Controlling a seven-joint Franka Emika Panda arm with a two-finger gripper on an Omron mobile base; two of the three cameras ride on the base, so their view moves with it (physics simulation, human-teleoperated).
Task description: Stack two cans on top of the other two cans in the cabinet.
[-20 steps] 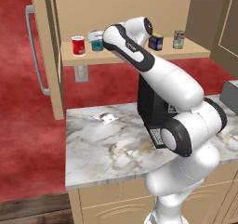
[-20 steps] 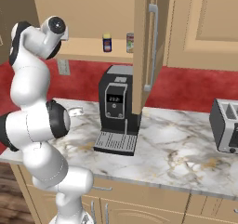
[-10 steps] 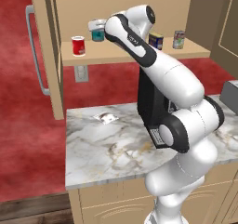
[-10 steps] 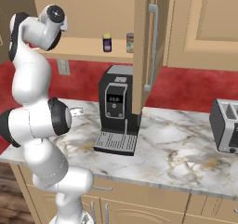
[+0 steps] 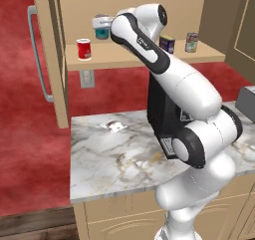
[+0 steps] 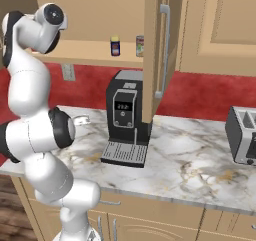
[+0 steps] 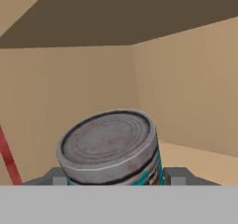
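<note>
- Teal can (image 5: pixel 102 31) now off the shelf board, lifted toward the top centre-left of the left base frame; a second ago it stood on the shelf next to the red can (image 5: pixel 83 49).
- My pincer (image 5: pixel 103 24) is clamped on the teal can; in the hand view its grey lid (image 7: pixel 108 141) sits between my two finger tips (image 7: pixel 175 176), cabinet (image 7: pixel 186 88) interior behind.
- Red can untouched on the shelf, left part of the frame, below and left of the lifted can.
- Dark blue can (image 5: pixel 167 44) and silvery can (image 5: pixel 191 42) stand on the shelf, upper right of the frame, well apart from the red one.
- My read: pick done, first stack not yet placed; next I'd carry the teal can over the red can and lower it square.
- Risk: off-centre drop tips the red can.
</note>
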